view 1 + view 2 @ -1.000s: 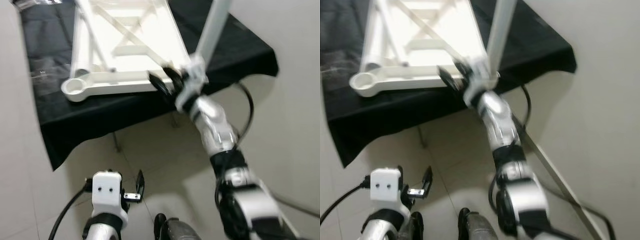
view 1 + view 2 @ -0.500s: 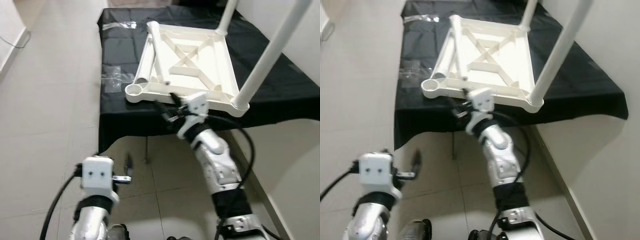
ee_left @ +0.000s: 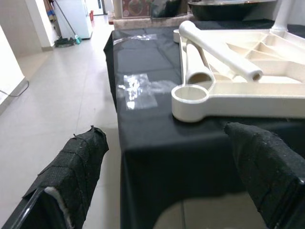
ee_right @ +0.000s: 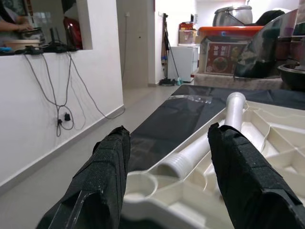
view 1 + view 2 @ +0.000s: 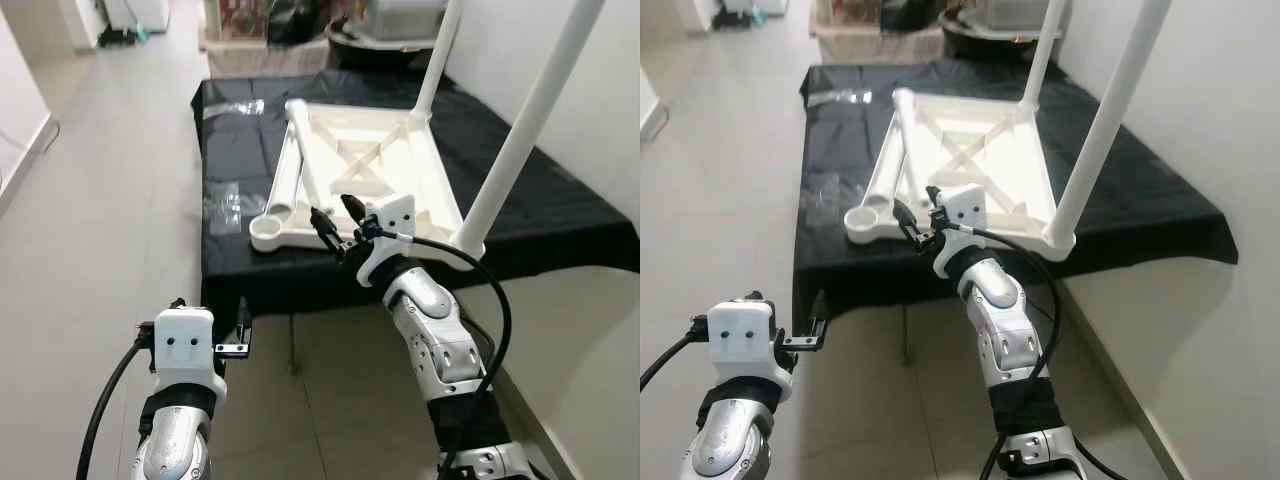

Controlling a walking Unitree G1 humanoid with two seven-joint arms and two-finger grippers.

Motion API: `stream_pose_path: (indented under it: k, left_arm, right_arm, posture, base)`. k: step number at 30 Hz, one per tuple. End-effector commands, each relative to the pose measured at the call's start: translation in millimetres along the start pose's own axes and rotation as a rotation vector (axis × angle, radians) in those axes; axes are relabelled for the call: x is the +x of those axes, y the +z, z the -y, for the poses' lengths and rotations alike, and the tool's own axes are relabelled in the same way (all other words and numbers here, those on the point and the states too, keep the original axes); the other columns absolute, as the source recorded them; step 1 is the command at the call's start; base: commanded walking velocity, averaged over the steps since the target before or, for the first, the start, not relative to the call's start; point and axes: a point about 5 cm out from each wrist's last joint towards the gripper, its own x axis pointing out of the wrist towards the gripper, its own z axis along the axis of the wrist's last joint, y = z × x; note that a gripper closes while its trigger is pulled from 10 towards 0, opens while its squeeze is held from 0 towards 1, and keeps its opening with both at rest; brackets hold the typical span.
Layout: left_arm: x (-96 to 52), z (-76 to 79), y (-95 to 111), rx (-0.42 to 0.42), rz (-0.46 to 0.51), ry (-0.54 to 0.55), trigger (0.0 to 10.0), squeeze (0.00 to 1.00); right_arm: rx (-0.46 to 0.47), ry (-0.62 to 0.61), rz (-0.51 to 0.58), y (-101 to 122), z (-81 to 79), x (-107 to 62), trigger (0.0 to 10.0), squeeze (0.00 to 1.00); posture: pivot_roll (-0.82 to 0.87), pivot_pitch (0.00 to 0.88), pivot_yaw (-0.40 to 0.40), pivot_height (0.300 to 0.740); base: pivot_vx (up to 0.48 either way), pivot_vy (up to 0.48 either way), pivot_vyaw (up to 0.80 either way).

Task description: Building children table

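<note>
While the white children's table top (image 5: 365,180) lies upside down on the black-draped bench (image 5: 560,215), its ribbed underside faces up and two white legs already stand in its corner sockets: one leg (image 5: 528,115) at the near corner toward 3 o'clock, a second leg (image 5: 437,55) at the far corner toward 1 o'clock. Two loose legs (image 5: 290,150) lie along the top's 9 o'clock edge, one crossed over the other, and the empty round socket (image 5: 267,233) at the near corner toward 9 o'clock sits right at their near ends. The right gripper (image 5: 334,218) hovers at the near rim of the table top, just beside that empty socket toward 3 o'clock, its two black fingers (image 4: 248,176) spread apart and holding nothing. The left gripper (image 5: 215,325) is held level, above bench height, in front of the bench at about 7 o'clock, well apart from the table top, its fingers (image 3: 267,167) also spread wide and empty. A clear plastic bag (image 5: 222,203) lies on the black cloth toward 9 o'clock of the top, and another (image 5: 240,107) near the far corner.
</note>
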Motion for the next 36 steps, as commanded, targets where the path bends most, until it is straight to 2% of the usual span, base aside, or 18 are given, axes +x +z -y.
stream_pose_path:
  k: [1, 9, 11, 19, 23, 27, 31, 36]
  left_arm:
    - [0.7, -0.3, -0.9, 0.019, 0.003, -0.001, 10.0, 0.0]
    - [0.7, -1.3, -1.2, 0.019, 0.001, 0.006, 10.0, 0.0]
    - [1.0, -2.9, -2.4, -0.005, -0.007, 0.021, 10.0, 0.0]
    - [2.2, -7.5, -4.4, 0.011, -0.021, 0.053, 10.0, 0.0]
    - [-1.6, -0.9, -10.0, -0.004, -0.059, 0.009, 10.0, 0.0]
    - [-4.9, 4.1, -13.3, 0.0, -0.07, -0.022, 10.0, 0.0]
    - [-8.3, 9.0, -16.4, 0.015, -0.08, -0.058, 10.0, 0.0]
    - [-7.7, 7.7, -16.7, 0.025, -0.086, -0.048, 10.0, 0.0]
  right_arm:
    - [0.0, -0.006, -0.016, -1.4, -0.6, -2.7, 10.0, 0.0]
    - [0.0, -0.003, -0.022, -1.6, -1.3, -1.7, 10.0, 0.0]
    - [-0.005, -0.001, -0.024, -1.5, -1.0, -0.1, 10.0, 0.0]
    - [-0.002, 0.02, -0.024, 0.5, -1.3, 3.1, 10.0, 0.0]
    - [0.035, 0.11, -0.022, 7.4, -0.1, 10.3, 10.0, 0.0]
    - [0.023, 0.142, -0.024, 9.8, 2.0, 12.5, 10.0, 0.0]
    - [-0.035, 0.134, -0.033, 9.7, 4.8, 13.3, 10.0, 0.0]
    - [-0.008, 0.142, -0.045, 6.1, -0.7, 11.6, 10.0, 0.0]
  posture:
    - [-0.01, 0.072, -0.06, 0.74]
    - [-0.01, 0.065, -0.064, 0.74]
    - [-0.01, 0.062, -0.064, 0.74]
    - [-0.01, 0.064, -0.064, 0.74]
    - [-0.01, 0.079, -0.074, 0.74]
    - [-0.01, 0.082, -0.075, 0.74]
    - [-0.01, 0.085, -0.077, 0.74]
    - [-0.01, 0.088, -0.08, 0.74]
  base:
    - [0.48, 0.0, 0.0]
    - [0.48, 0.0, 0.0]
    - [0.0, 0.0, 0.0]
    - [0.0, 0.0, 0.0]
    - [0.0, 0.0, 0.0]
    - [0.0, 0.0, 0.0]
    - [0.0, 0.0, 0.8]
    - [0.0, 0.0, 0.8]
